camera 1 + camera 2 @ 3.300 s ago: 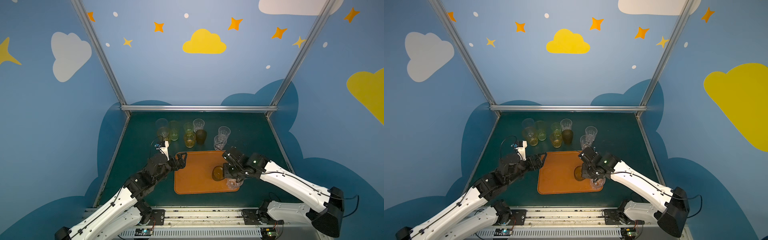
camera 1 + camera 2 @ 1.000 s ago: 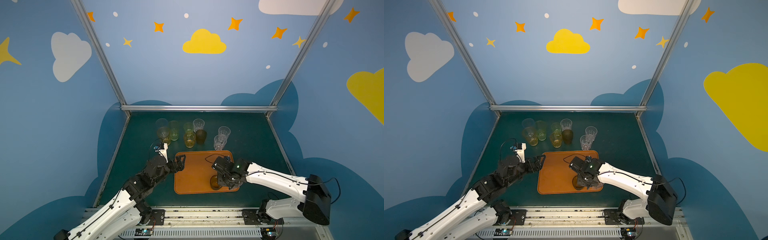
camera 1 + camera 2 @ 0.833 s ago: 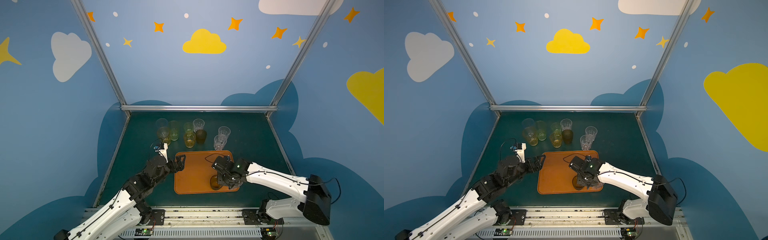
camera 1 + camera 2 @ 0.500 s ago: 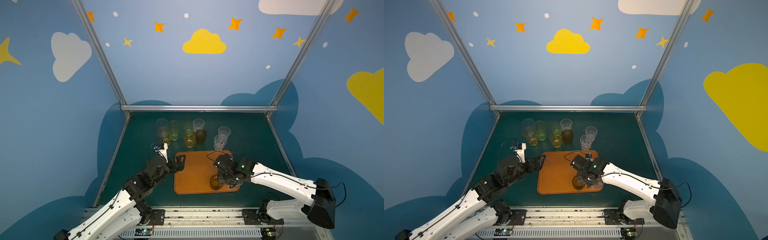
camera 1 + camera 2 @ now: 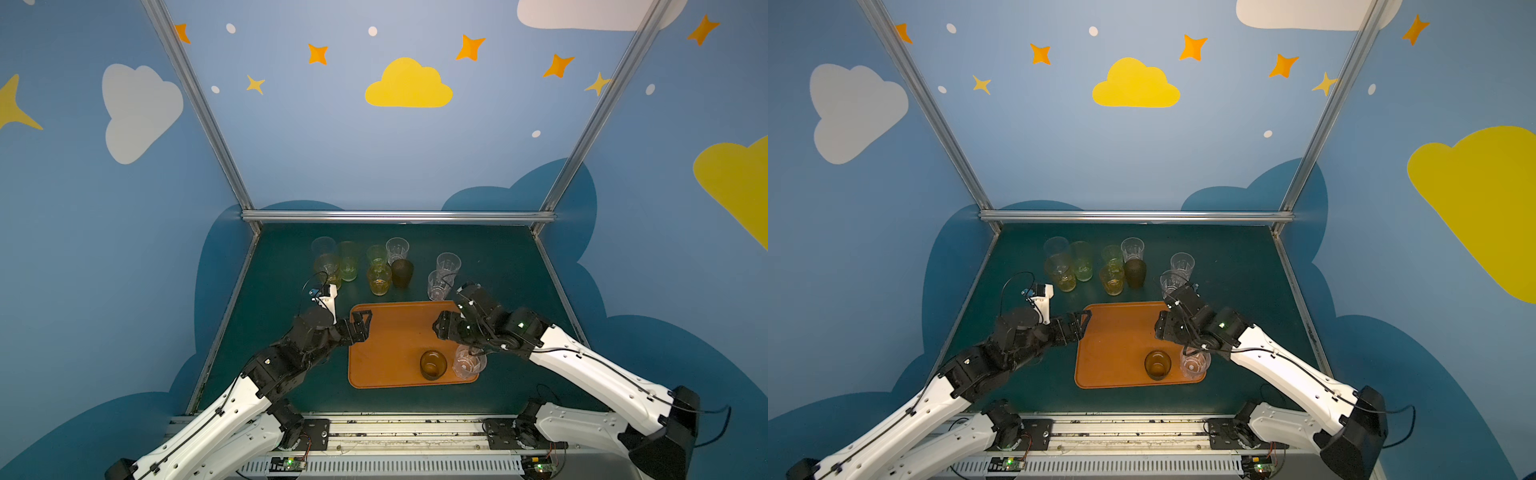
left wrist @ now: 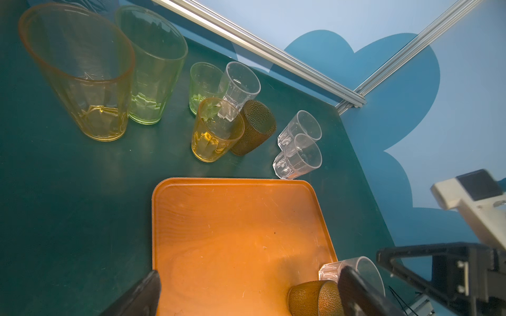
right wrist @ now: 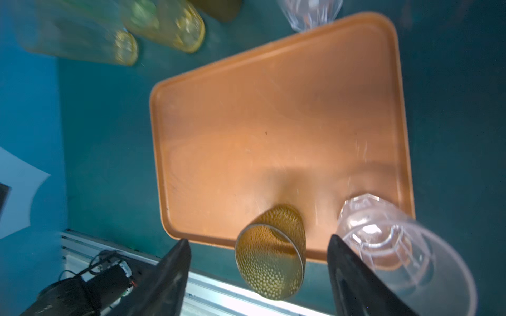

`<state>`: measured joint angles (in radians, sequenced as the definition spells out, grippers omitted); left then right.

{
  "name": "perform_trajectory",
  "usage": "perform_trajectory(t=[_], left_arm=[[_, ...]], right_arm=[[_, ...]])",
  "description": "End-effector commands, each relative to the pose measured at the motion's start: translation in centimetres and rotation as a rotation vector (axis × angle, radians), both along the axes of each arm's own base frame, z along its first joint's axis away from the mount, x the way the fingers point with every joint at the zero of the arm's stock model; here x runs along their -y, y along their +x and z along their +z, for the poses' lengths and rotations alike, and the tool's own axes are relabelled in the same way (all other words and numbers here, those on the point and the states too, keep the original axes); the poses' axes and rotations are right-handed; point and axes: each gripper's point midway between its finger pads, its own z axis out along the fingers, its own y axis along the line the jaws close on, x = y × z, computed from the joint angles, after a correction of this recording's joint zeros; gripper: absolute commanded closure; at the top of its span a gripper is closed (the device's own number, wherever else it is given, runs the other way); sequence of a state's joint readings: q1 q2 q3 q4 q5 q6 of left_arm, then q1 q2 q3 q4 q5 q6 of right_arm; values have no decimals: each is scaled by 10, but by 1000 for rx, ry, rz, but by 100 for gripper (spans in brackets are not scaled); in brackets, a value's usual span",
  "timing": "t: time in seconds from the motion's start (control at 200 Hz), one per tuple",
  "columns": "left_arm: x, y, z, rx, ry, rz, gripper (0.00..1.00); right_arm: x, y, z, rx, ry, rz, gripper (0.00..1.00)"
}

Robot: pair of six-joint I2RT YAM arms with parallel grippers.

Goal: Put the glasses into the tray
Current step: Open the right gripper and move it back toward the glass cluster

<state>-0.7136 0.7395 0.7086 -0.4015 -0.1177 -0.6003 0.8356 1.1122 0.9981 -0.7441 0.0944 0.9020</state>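
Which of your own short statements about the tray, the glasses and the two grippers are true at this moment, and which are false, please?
1. A brown glass and a clear glass stand in the tray. True.
2. The right gripper grips the brown glass. False: its jaws stand open above the tray, holding nothing.
3. A second brown glass stands on the table beyond the tray. True.
4. The left gripper holds a yellow glass. False: it is open and empty, by the tray's far left corner.
5. The clear glass lies on its side. False: it stands upright.
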Motion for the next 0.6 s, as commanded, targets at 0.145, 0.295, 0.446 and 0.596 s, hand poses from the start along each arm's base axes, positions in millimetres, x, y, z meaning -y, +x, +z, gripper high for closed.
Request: perform_trajectory(t=[0.145,0.295,0.446,0.596], left_arm=[[24,6,-4,-87,-2,-64,0],[40,8,-9,-135,-24,-106,0],[52,7,-16,-175,-38,-131,0],[63,7,-18,-202,-28,-158,0]], right_arm=[[18,36,17,109,30,-14,18],[25,56,18,113,65,-46,18],[27,75,17,111,101,-64,18],[29,93,17,124,129,-92,18]])
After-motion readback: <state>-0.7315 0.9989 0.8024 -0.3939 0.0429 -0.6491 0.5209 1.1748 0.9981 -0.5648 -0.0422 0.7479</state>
